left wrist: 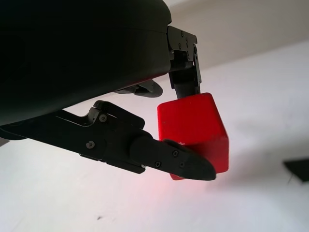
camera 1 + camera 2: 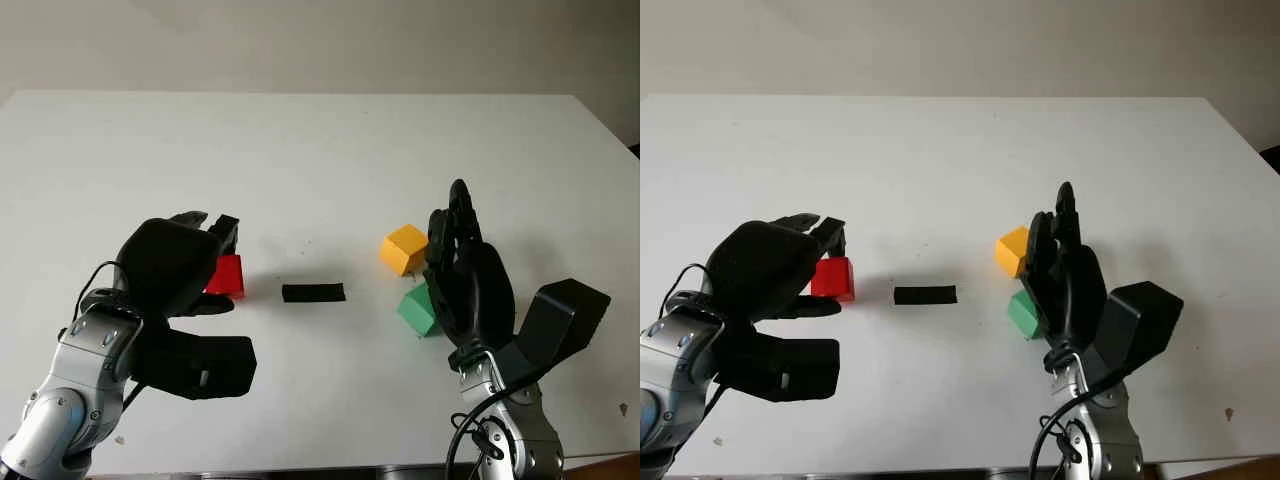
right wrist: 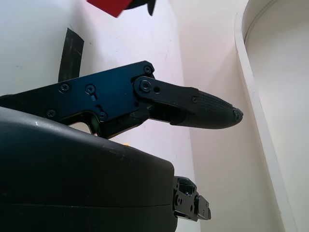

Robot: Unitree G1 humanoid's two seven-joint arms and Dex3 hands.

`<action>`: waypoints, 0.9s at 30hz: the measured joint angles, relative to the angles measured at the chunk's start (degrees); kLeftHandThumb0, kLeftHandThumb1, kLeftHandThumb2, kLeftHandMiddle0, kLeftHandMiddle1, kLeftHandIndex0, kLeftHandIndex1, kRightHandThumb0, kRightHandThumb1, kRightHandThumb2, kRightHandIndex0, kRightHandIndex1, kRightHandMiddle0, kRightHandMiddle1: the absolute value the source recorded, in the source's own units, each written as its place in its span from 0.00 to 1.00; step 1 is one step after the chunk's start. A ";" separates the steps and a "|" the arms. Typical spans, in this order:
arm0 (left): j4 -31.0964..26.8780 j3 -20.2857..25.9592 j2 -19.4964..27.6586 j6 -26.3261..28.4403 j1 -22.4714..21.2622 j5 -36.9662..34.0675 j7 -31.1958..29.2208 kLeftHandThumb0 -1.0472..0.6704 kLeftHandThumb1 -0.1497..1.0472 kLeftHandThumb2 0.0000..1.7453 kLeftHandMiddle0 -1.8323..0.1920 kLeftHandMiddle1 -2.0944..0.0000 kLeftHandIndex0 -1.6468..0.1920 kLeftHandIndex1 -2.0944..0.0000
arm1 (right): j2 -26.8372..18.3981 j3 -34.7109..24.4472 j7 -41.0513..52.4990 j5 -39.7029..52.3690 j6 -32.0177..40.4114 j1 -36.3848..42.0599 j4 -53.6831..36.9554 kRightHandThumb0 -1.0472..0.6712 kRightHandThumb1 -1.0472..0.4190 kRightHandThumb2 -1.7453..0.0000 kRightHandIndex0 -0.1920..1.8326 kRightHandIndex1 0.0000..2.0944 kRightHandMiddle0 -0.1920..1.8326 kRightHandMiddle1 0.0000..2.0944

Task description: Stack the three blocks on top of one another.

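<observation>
Red block [image 1: 193, 130] pinched in left hand [image 2: 185, 265], right hand [image 2: 465, 280] open, empty, beside yellow block [image 2: 404, 247] and green block [image 2: 417, 312]

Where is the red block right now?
The red block is on the robot's left side of the white table, between the left hand's fingers, just left of the black tape strip.

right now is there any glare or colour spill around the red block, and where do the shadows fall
In the left wrist view the red block, held in the left hand, throws a pink glow and a soft shadow on the white table beneath it. In the left eye view the light is even and free of glare, with faint shadows under the yellow block and green block beside the open right hand.
</observation>
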 measured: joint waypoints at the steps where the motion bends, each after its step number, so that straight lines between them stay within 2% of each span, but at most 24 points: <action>1: -0.06 0.37 -0.01 -0.36 -0.01 -0.93 0.48 0.38 1.00 0.06 0.71 0.97 0.83 0.19 | 0.00 -0.02 0.01 0.02 0.00 -0.08 0.02 0.20 0.00 0.64 0.00 0.00 0.00 0.00; 6: -0.11 1.09 -0.01 -2.43 -1.01 -7.02 -0.24 0.37 1.00 0.05 0.71 0.97 0.80 0.29 | 0.00 -0.24 0.02 0.06 0.00 -0.17 0.45 0.20 0.00 0.64 0.00 0.00 0.00 0.00; 11: -0.48 0.82 -0.01 -3.54 -5.05 -10.40 -3.63 0.37 1.00 0.04 0.72 0.98 0.78 0.33 | 0.08 -0.26 -0.03 0.05 -0.14 -0.22 0.92 0.21 0.00 0.65 0.00 0.00 0.00 0.00; 16: -0.43 -0.75 -0.35 -4.62 -8.26 -15.16 -7.17 0.36 1.00 0.06 0.72 0.98 0.77 0.32 | 0.08 -0.23 -0.12 0.02 -0.16 -0.26 0.99 0.21 0.00 0.65 0.00 0.00 0.00 0.00; 20: 0.33 -3.24 -1.70 -4.83 -11.09 -15.89 -8.45 0.37 1.00 0.06 0.74 0.98 0.81 0.26 | 0.09 -0.05 -0.13 -0.05 -0.18 -0.31 1.00 0.21 0.00 0.64 0.00 0.00 0.00 0.00; 27: 5.56 -8.58 -5.42 -3.46 -14.50 -15.60 -9.92 0.39 1.00 0.05 0.72 0.97 0.76 0.30 | 0.16 0.36 -0.45 -0.09 -0.44 -0.34 1.02 0.22 0.00 0.64 0.00 0.00 0.00 0.00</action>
